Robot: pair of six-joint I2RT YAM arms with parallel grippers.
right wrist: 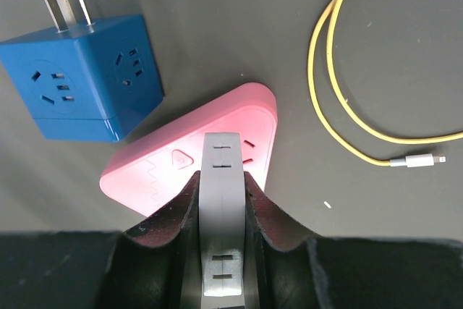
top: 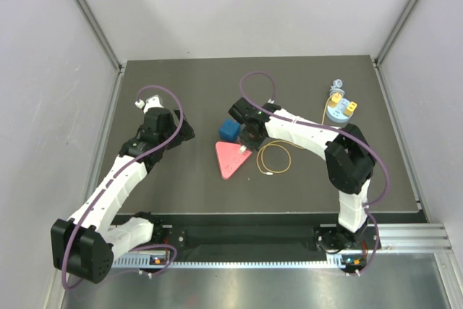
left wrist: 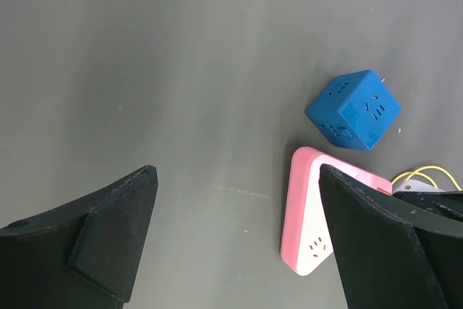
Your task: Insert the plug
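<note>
A small yellow block at the end of the thin yellow cable (top: 275, 157) sits on a round blue-grey base (top: 340, 112) at the far right, beside a second yellow block (top: 350, 108). My right gripper (top: 249, 135) (right wrist: 222, 179) is shut on the plug, a flat grey adapter block (right wrist: 221, 200). It holds the block's tip over the top face of the pink triangular socket (right wrist: 181, 142) (top: 233, 158); I cannot tell if they touch. My left gripper (top: 184, 132) (left wrist: 237, 179) is open and empty, left of the pink socket (left wrist: 307, 215).
A blue cube socket (top: 229, 130) (left wrist: 353, 108) (right wrist: 79, 77) with metal prongs lies just behind the pink socket. The yellow cable (right wrist: 340, 99) loops on the table to the right, and its free end has a small silver connector (right wrist: 416, 161).
</note>
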